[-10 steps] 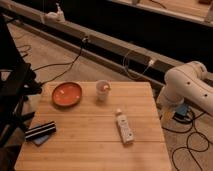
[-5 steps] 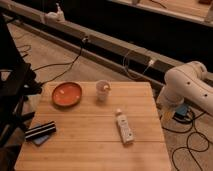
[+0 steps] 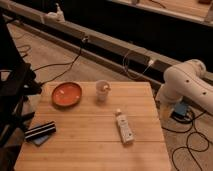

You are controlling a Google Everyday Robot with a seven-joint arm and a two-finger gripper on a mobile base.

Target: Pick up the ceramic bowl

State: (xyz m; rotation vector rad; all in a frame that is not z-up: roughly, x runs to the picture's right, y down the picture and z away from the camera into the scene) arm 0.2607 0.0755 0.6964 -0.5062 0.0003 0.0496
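The ceramic bowl (image 3: pixel 67 93) is shallow, wide and orange-red with a darker rim. It sits on the wooden table (image 3: pixel 90 145) near its far left corner. A small pale translucent cup (image 3: pixel 103 90) stands to its right. My white arm (image 3: pixel 187 82) bends beside the table's right edge. My gripper (image 3: pixel 164 110) hangs at the arm's lower end, just off the table's far right corner, well apart from the bowl and holding nothing I can see.
A white tube-like bottle (image 3: pixel 124 127) lies right of the table's centre. A black striped object on a blue pad (image 3: pixel 40 132) lies at the left edge. Black chair parts (image 3: pixel 12 95) stand left of the table. Cables (image 3: pixel 192 140) and a blue box (image 3: pixel 180 111) are on the floor at right.
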